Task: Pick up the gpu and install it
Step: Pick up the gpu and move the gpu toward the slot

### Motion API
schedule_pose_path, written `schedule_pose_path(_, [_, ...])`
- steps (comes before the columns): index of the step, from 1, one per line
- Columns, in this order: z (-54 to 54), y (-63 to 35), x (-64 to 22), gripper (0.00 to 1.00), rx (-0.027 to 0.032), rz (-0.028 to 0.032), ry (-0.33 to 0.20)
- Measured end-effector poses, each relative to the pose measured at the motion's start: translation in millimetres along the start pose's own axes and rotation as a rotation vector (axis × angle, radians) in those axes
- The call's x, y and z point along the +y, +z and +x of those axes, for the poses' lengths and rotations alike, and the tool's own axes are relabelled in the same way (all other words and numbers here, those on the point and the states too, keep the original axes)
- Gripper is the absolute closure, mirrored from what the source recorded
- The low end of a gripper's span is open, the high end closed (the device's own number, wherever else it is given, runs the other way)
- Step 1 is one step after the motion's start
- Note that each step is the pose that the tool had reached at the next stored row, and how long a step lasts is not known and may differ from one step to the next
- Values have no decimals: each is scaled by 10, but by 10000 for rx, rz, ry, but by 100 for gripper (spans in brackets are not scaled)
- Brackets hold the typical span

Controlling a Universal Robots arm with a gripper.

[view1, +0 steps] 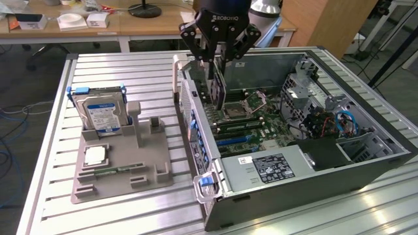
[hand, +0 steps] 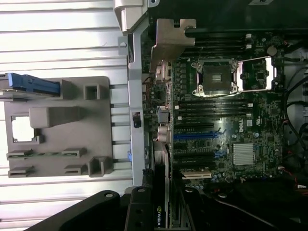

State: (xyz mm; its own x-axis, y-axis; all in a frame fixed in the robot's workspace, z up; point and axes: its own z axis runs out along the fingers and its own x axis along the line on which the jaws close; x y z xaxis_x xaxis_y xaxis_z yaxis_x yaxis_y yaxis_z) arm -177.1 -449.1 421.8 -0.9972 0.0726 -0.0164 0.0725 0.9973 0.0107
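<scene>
While the black robot gripper [view1: 220, 58] stands clamped on its upper edge, the thin dark rectangular gpu card with silver bracket [view1: 219, 85] hangs on edge inside the open black computer case [view1: 313, 193], at eleven o'clock of the square metal processor socket [view1: 234, 111] in the exterior view. Judged light, stiff and fragile; grip the board edges, never the components.

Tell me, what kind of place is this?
Probably a robotics lab or workshop: a robot's end effector holds a gpu at an open computer case on a slatted metal table, with cluttered desks behind.
</scene>
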Motion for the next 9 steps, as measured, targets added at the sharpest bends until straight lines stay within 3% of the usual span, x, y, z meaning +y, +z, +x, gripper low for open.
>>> schedule_pose_path(9, [-268,4,19,74,6,-2,-17])
